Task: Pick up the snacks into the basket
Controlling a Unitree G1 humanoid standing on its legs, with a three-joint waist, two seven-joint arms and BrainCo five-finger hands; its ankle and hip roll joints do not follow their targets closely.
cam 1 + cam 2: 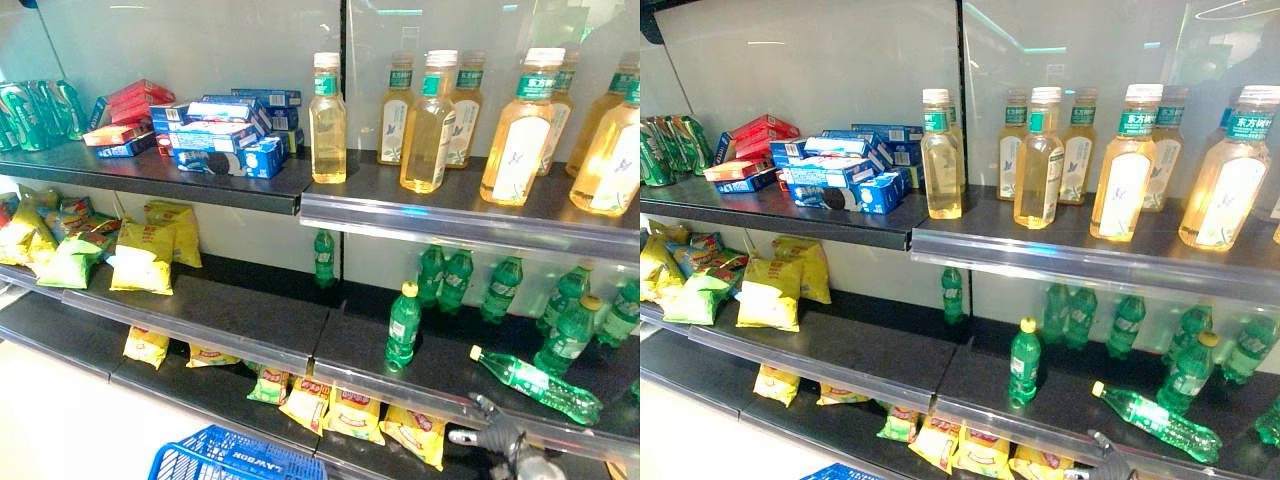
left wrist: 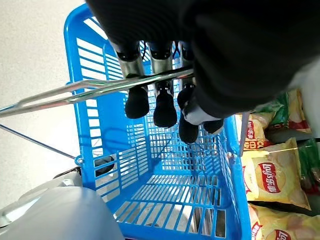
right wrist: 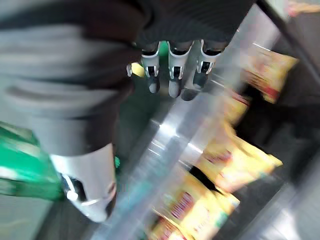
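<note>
1. Left hand (image 2: 165,100) fingers are curling round the wire handle of the empty blue basket (image 2: 100,150), carrying it.
2. Right hand (image 1: 497,435) is hovering fingers straight, holding nothing, at the shelf edge (image 1: 420,395) above the snacks.
3. Snack bags (image 1: 345,412), yellow and flat, are lying just below that edge, nearer the right hand.

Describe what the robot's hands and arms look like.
Both hands have silver fingers with dark tips and a dark ribbed cover over the back and wrist. The left hand shows this in its wrist view; the right hand too, with a silver thumb and a silver-grey arm behind.
</note>
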